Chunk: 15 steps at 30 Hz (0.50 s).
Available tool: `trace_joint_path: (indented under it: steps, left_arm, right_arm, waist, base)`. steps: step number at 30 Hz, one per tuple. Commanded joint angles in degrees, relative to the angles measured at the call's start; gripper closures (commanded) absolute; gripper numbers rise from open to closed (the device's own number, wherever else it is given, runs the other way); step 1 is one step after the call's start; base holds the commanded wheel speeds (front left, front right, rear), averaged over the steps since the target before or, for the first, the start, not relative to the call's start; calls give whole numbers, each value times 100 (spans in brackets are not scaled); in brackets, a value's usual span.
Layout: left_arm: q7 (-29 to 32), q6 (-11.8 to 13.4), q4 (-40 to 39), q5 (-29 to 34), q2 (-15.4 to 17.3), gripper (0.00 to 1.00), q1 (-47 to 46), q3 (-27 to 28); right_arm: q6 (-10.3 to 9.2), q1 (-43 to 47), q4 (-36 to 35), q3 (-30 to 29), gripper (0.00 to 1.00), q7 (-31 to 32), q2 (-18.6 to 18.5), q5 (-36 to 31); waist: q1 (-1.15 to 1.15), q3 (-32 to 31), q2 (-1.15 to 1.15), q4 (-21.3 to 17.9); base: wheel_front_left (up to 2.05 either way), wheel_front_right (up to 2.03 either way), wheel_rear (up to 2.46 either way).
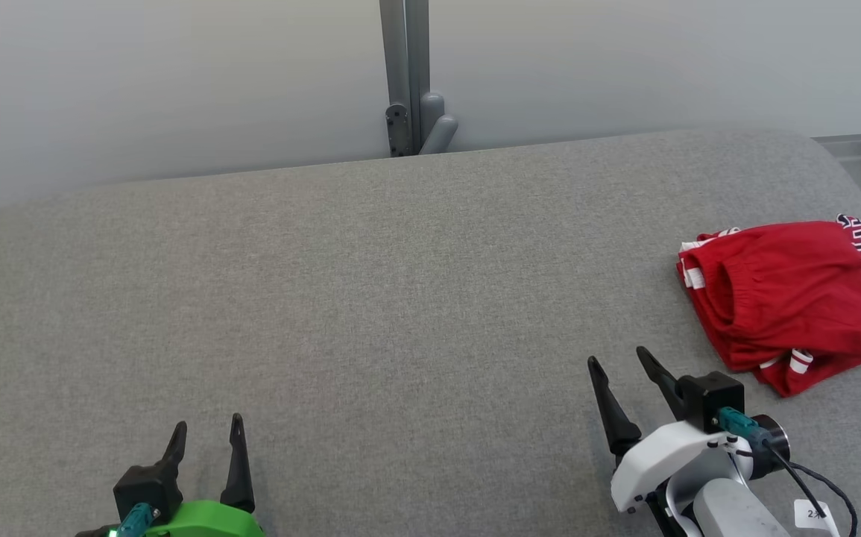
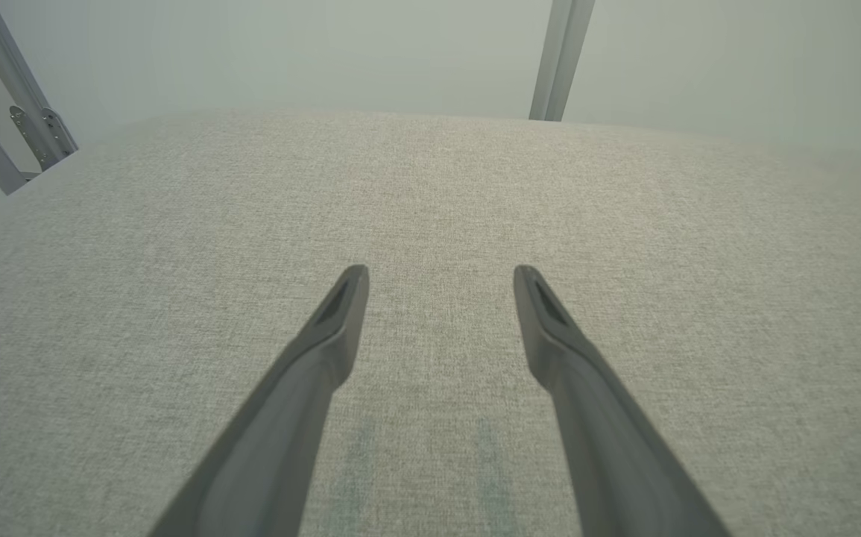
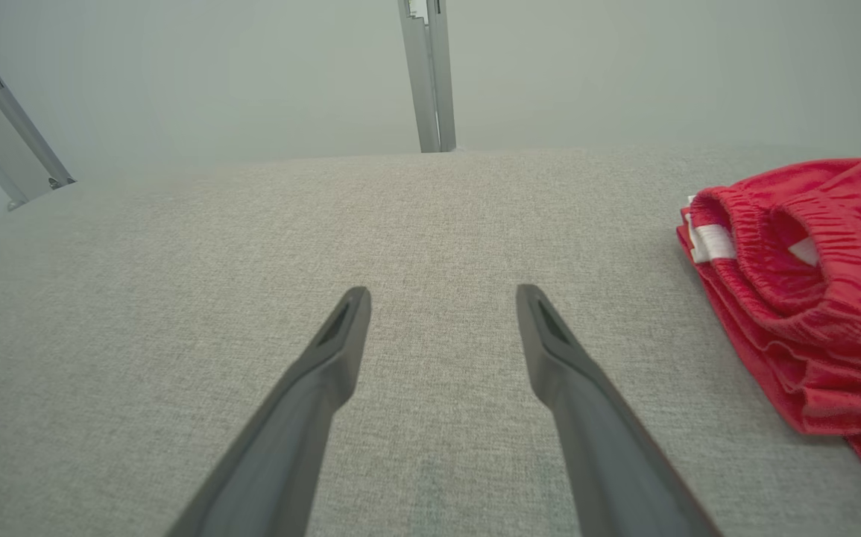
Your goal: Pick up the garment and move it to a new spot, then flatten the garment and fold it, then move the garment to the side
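The garment (image 1: 792, 302) is a pair of red shorts with white stripes and dark lettering, lying folded in a compact pile at the right edge of the grey padded table (image 1: 370, 298). In the right wrist view the garment (image 3: 810, 298) lies to the right of the fingers, elastic waistband facing them. My right gripper (image 1: 618, 359) stands open over bare fabric, a short way left of and nearer than the garment, not touching it. My left gripper (image 1: 209, 422) is open at the lower left, far from the garment, with nothing between its fingers (image 2: 341, 313).
A grey metal post with a hinge (image 1: 408, 89) rises behind the table's far edge against a pale wall. The table's right edge runs just beyond the garment. Bare grey fabric stretches across the table's left and middle.
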Motion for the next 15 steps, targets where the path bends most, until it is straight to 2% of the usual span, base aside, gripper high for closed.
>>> trace_joint_path:
  steps: [1, 15]
  left_arm:
    - [4, -32, 34, -85, 28, 0, 16, -18]
    - [4, -14, 77, -86, 28, 0, 5, -66]
  right_arm:
    - [-8, 60, 59, -3, 0, -14, -18, 25]
    - [-8, -23, 248, 4, 0, -14, -17, -48]
  waist:
    - [0, -3, 0, -23]
    - [0, 19, 0, -57]
  base:
    - [0, 0, 0]
    - [0, 0, 0]
